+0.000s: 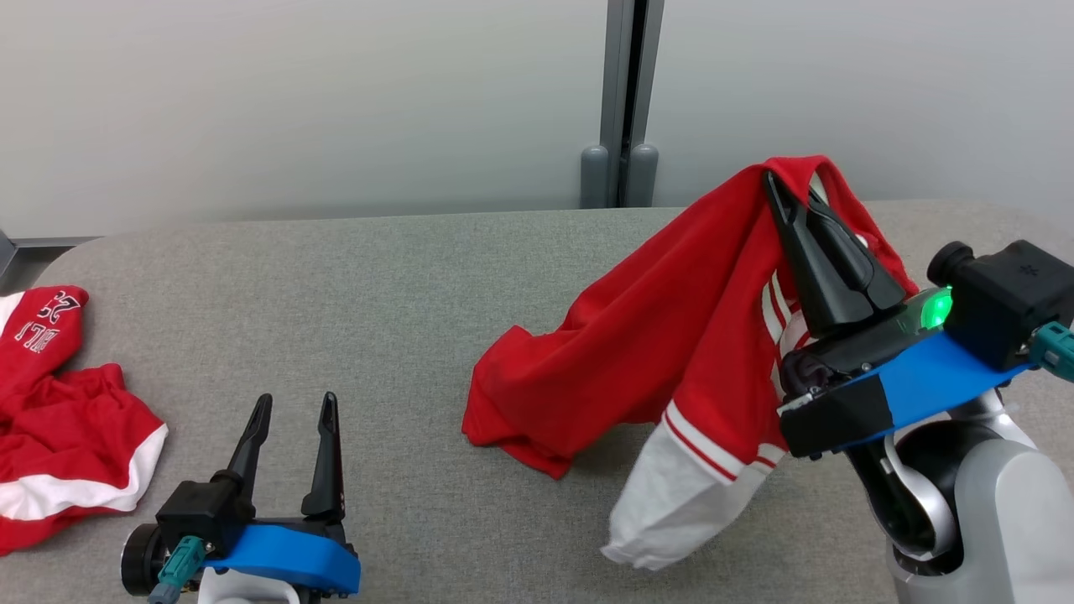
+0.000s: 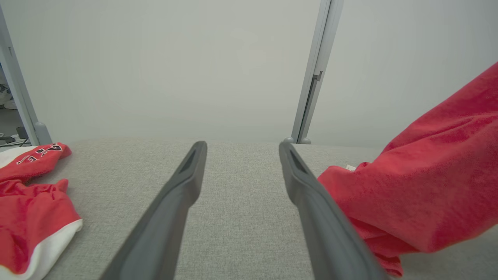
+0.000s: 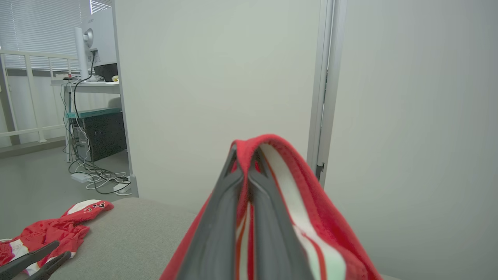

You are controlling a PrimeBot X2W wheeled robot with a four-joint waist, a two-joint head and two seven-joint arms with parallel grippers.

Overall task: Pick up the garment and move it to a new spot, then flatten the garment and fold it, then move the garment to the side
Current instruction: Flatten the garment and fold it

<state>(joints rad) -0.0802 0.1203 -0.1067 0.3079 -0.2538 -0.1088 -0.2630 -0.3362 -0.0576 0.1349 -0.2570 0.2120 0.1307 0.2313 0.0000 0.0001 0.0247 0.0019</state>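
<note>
Left tool (image 1: 297, 398) splayed wide, empty — right tool (image 1: 789, 184) pinching red garment (image 1: 654, 319), part raised; lettering (image 1: 46, 323) on far garment (image 1: 75, 419) illegible.

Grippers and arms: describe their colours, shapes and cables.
The left gripper and right gripper each have two long tapering black fingers, a blue bracket and a teal cable plug. The right arm adds a green light, black camera and pale grey forearm.
</note>
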